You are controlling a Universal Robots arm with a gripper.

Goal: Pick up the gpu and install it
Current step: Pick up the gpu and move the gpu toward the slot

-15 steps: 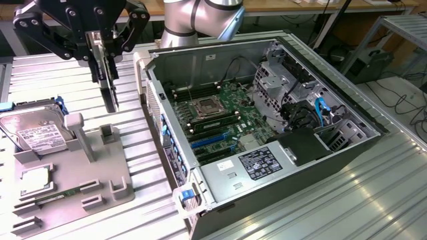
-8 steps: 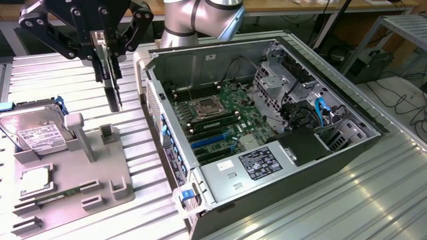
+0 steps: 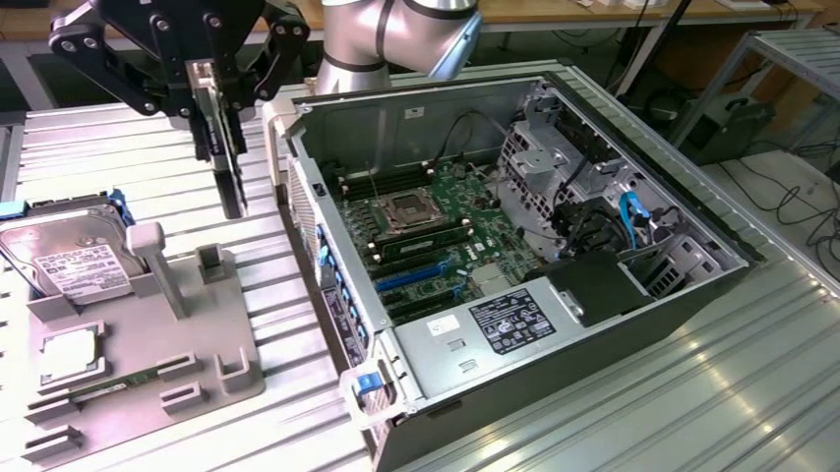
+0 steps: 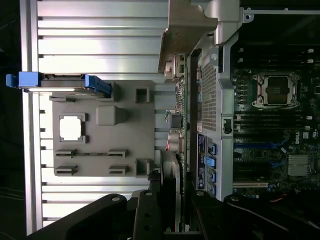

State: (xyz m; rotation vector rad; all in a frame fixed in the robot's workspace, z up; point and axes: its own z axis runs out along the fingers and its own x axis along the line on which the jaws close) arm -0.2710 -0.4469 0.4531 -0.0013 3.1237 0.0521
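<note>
The gpu (image 3: 226, 147) hangs upright and edge-on in the air, a thin dark card with a silvery edge. My gripper (image 3: 216, 93) is shut on its upper part, with black fingers (image 3: 270, 59) on either side. The card hangs over the table between the grey fixture (image 3: 197, 334) and the open computer case (image 3: 309, 206), clear of both. In the wrist view the gpu (image 4: 181, 125) runs as a narrow strip ending in its metal bracket (image 4: 187, 30), and the gripper (image 4: 177, 210) clamps it beside the case wall. Blue slots (image 3: 420, 280) lie on the motherboard inside the case.
A silver hard drive (image 3: 73, 251) with a white label stands in blue rails on the fixture at the exterior view's left. A square processor chip (image 3: 73, 354) sits in front of it. The case holds a CPU socket (image 3: 409, 211), a power supply (image 3: 506, 324) and drive cages (image 3: 565, 157).
</note>
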